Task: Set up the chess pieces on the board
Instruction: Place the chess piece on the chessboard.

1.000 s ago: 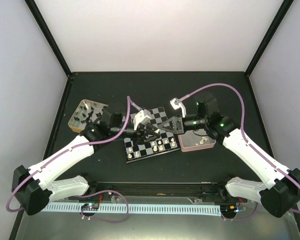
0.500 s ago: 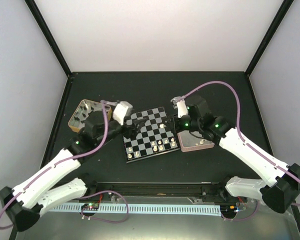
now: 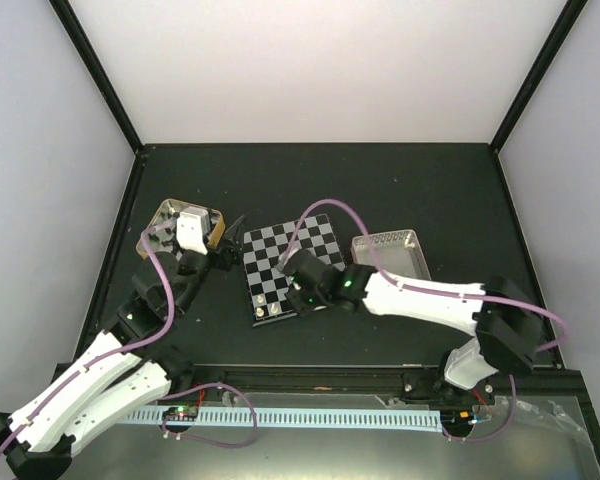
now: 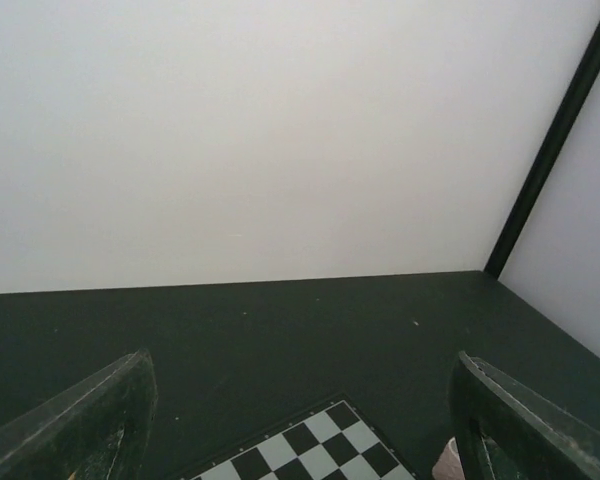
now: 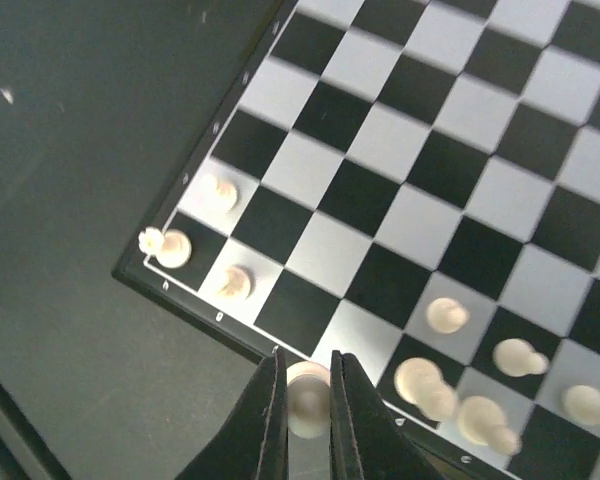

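Observation:
The board [image 3: 302, 243] lies mid-table, black and pale grey squares. In the right wrist view my right gripper [image 5: 306, 388] is shut on a cream-white chess piece [image 5: 308, 402], held just over the board's [image 5: 380, 130] near rim. Three cream pieces [image 5: 172, 247] stand by the left corner and several more [image 5: 446, 315] at the right. From above, the right gripper [image 3: 290, 293] hangs over the board's near edge. My left gripper [image 3: 235, 238] stands open and empty between the tin and the board; its fingers [image 4: 90, 420] frame a board corner [image 4: 320, 450].
A gold-rimmed tin [image 3: 163, 222] holding dark pieces sits left of the board, under the left wrist. A pale pink tray [image 3: 388, 250] lies right of the board. The right arm [image 3: 420, 298] stretches across the table's near side.
The right arm swung from the pink tray to the board's near edge, carrying a cream piece. The left arm pulled back from the board toward the tin and its jaws opened.

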`<control>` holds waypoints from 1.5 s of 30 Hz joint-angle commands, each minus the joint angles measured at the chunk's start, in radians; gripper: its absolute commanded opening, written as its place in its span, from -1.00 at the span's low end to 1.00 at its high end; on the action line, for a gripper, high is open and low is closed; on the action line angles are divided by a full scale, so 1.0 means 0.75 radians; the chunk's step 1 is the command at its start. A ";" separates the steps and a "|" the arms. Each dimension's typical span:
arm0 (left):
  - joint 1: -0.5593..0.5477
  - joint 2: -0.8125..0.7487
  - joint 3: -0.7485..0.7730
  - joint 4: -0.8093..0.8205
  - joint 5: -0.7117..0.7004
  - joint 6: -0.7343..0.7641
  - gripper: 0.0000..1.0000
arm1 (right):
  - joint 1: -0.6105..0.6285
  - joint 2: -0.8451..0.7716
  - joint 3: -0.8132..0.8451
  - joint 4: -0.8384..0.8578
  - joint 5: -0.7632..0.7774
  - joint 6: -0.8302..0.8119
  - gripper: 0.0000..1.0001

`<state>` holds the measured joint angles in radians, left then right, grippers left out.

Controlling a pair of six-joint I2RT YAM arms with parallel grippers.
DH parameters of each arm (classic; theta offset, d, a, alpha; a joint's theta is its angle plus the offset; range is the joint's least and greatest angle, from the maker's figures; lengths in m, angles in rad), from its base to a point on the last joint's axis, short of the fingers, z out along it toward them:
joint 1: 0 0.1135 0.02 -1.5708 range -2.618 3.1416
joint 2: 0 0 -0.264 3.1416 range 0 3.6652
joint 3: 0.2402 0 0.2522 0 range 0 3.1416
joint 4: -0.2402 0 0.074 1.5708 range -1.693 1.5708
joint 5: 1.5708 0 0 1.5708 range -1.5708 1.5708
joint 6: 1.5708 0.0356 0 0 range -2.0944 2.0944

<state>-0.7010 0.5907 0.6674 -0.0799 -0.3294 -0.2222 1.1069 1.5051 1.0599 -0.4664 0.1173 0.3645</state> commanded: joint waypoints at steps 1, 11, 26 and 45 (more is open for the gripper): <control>0.006 -0.014 -0.004 0.034 -0.099 -0.017 0.63 | 0.066 0.098 0.030 0.055 0.158 -0.024 -0.98; 0.007 -0.009 -0.012 0.033 -0.102 -0.017 0.65 | 0.072 0.228 -0.003 0.121 0.185 0.008 -0.98; 0.008 0.015 -0.012 0.035 -0.090 -0.023 0.66 | 0.069 0.297 -0.018 0.102 0.251 0.034 -0.91; 0.007 0.025 -0.007 0.036 -0.074 -0.023 0.67 | 0.069 0.223 0.031 0.034 0.255 0.069 -0.50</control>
<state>-0.7010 0.6090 0.6628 -0.0769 -0.3885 -0.2325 1.1591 1.7149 1.0550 -0.4202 0.2790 0.4007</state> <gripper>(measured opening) 0.834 0.237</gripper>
